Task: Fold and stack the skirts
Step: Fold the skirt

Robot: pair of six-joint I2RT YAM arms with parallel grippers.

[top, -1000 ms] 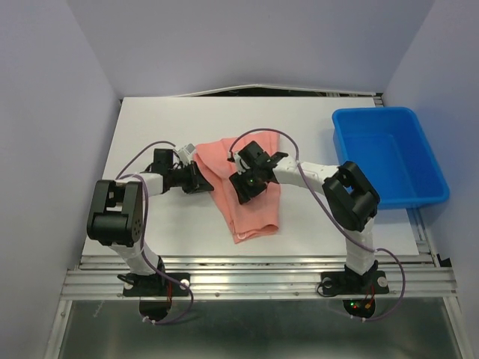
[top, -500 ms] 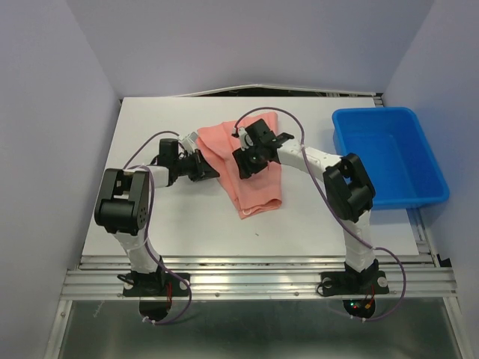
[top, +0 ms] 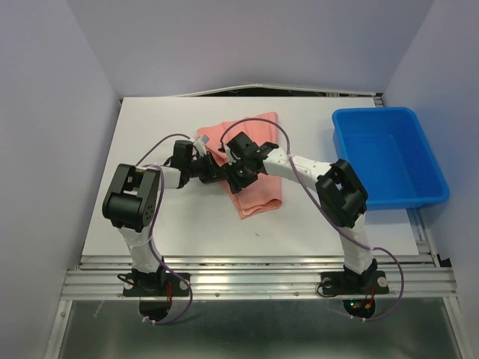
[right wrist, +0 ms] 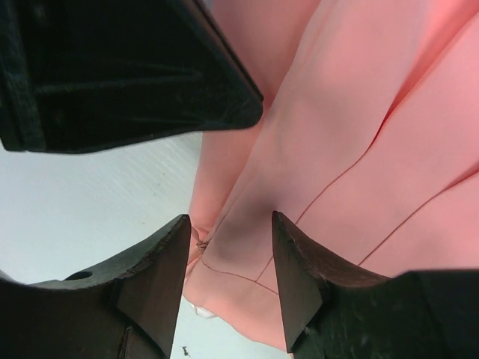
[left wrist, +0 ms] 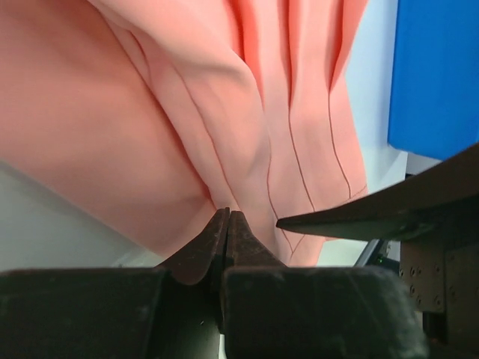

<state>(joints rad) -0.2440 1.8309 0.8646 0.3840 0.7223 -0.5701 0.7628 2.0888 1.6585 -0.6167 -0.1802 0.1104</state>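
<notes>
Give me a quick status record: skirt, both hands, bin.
skirt: one, salmon-pink, pleated, partly folded over itself, mid-table
left hand: shut, empty, over the skirt's left edge
right hand: open, over the skirt, not gripping
bin: blue, right of the skirt, not touching it
stack: none yet, only one skirt in view

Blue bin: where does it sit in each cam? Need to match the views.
Top external: blue bin on the table's right side, right of the skirt.
Left wrist: upper right corner, beyond the skirt.
Right wrist: not in it.
Shared landmark: the pink pleated skirt, which also fills much of the right wrist view.
</notes>
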